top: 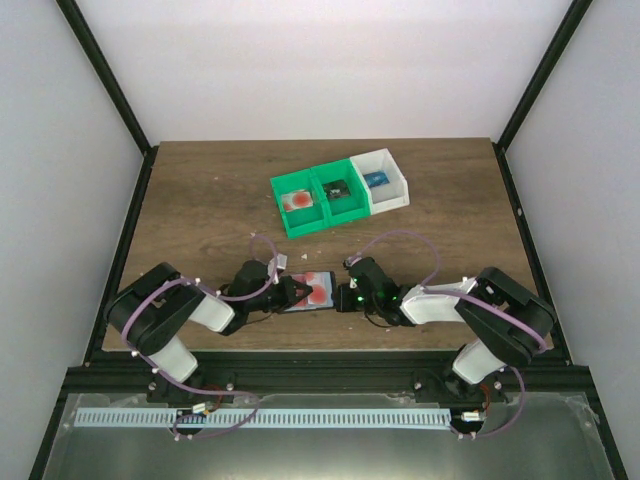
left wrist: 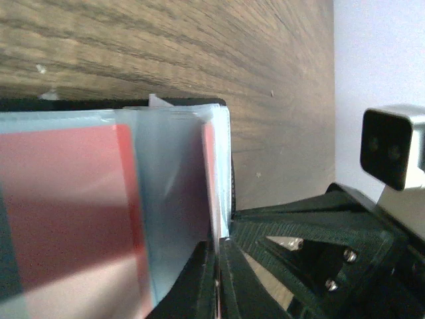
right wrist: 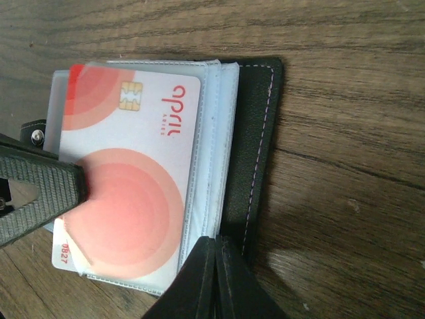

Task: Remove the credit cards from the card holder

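Note:
The card holder (top: 326, 302) lies open near the table's front edge, between my two grippers. Its black cover (right wrist: 255, 133) and clear sleeves face up. A white credit card (right wrist: 133, 166) with red circles sits in the top sleeve. My left gripper (top: 297, 291) comes in from the left. Its jaws (left wrist: 217, 242) are pinched on the thin edge of that red card (left wrist: 66, 199). One of its fingers (right wrist: 40, 186) overlaps the card's left side. My right gripper (right wrist: 216, 239) is shut, tips touching the holder where sleeves meet cover.
A green two-part bin (top: 315, 215) and a white bin (top: 398, 192) stand side by side behind the holder. One green part holds a red card, the other a dark item, and the white bin a blue one. The right wrist's camera (left wrist: 392, 153) sits close by.

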You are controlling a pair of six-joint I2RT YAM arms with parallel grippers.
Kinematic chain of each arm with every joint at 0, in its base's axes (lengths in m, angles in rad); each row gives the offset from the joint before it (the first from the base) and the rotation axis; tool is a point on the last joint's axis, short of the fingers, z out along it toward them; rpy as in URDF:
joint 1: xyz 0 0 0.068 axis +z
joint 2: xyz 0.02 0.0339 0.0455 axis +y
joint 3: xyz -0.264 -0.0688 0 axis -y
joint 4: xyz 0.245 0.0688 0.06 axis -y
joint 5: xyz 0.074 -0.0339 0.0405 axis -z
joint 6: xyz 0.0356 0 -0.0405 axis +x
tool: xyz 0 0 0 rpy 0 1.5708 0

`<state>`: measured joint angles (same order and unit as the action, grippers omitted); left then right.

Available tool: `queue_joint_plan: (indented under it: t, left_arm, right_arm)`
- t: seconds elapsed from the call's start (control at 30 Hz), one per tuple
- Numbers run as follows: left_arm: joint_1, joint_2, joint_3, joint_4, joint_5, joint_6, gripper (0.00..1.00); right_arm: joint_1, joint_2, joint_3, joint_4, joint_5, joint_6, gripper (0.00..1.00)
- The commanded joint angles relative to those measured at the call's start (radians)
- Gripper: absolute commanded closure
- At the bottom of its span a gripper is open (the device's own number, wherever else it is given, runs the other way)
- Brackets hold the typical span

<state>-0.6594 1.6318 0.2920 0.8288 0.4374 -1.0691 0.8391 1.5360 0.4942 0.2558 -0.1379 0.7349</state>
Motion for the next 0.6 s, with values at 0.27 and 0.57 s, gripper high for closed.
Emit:
queue_joint_plan:
  t: [0.27,0.57]
  left_arm:
    - [0.006,0.022,-0.001,0.093,0.046,0.014,1.0]
    - [0.005,0.057,0.012,0.089,0.061,0.027,0.99]
  right_arm:
    - [0.003,-0.106,0.044,-0.104,-0.013,0.001,0.85]
    - [0.003,-0.007,0.136,-0.102,-0.046,-0.027,0.84]
